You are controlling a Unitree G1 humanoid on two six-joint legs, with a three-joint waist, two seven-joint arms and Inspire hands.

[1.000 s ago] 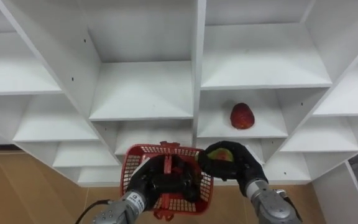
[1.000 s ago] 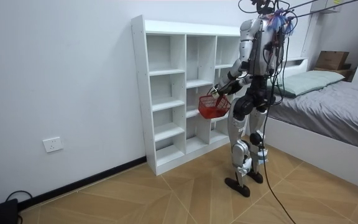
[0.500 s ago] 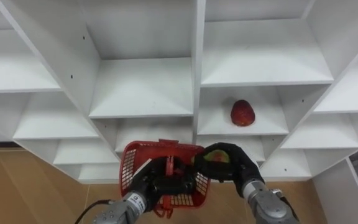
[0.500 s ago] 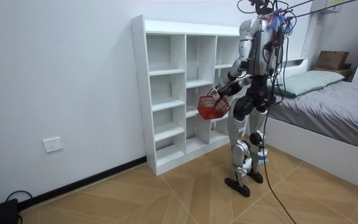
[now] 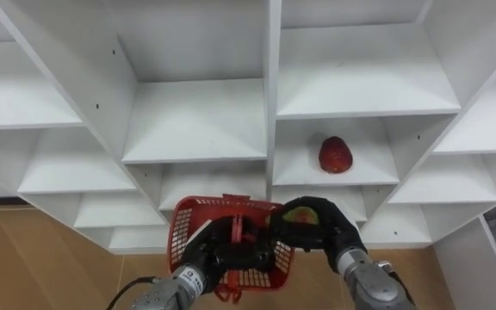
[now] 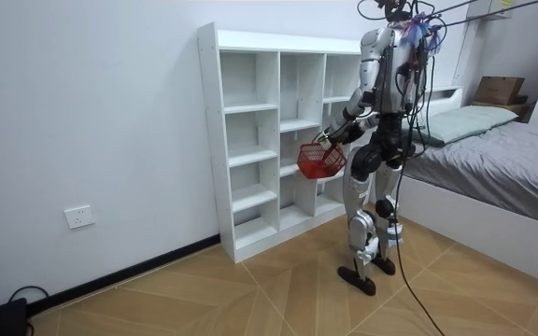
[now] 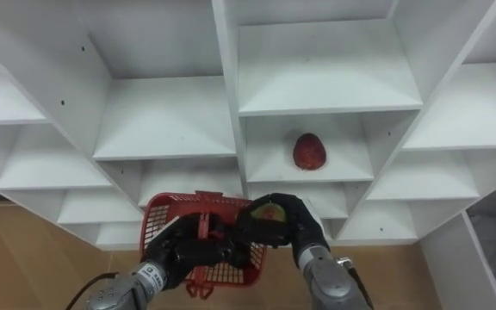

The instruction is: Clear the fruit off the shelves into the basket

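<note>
Right hand [image 5: 331, 231]: fingers curled round a green-yellow fruit [image 5: 304, 213], held at the right rim of the red basket [image 5: 182, 229] (whether over the rim or just beside it, cannot tell). Left hand [image 5: 217, 257]: fingers wrapped round the basket's handle, basket held up in front of the white closet [image 5: 196, 120]. A red fruit [image 5: 336, 154] lies on a closet shelf above the right hand, well apart from it. Room view: robot stands upright facing the closet, with a bed [image 6: 502, 149] at the room view's right.
</note>
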